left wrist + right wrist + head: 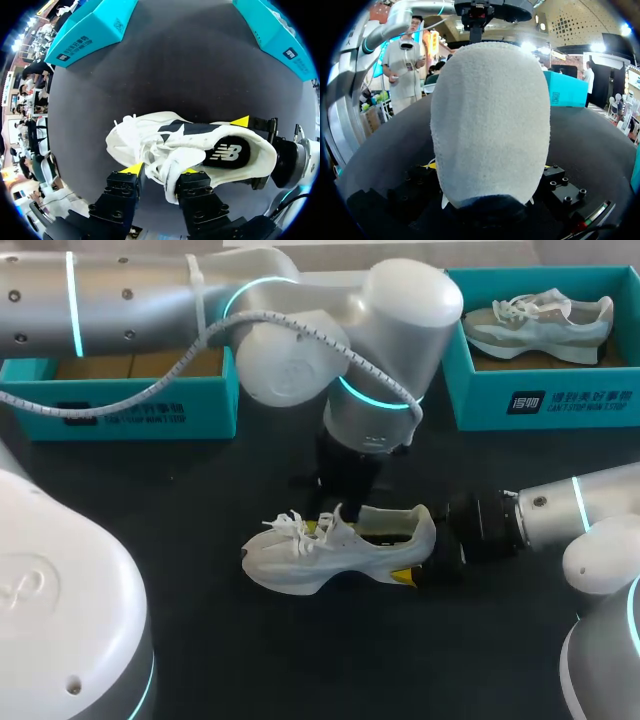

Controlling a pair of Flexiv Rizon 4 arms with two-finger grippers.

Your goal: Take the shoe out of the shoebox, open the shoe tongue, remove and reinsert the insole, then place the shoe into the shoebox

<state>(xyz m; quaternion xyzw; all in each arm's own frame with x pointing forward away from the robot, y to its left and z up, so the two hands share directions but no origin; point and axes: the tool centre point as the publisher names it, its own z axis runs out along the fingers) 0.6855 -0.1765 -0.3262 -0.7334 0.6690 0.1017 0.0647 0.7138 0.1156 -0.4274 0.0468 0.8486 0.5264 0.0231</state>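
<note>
White shoe point(335, 552) on its sole at the middle of the desk point(220, 660), toe toward my left side, laces point(288, 527) loose, well apart from 2 teal boxes at the far edge: left box point(130, 405), and right box point(540, 400) holding a second shoe point(540, 320). Over the white shoe hangs the left arm point(300, 330), left jaws pinching the raised tongue point(167, 167) from 2 sides; black insole point(227, 152) lies inside. Low behind the heel point(490, 125) is the right arm point(570, 515), right jaws pressed on the heel's 2 sides, gripping the shoe
</note>
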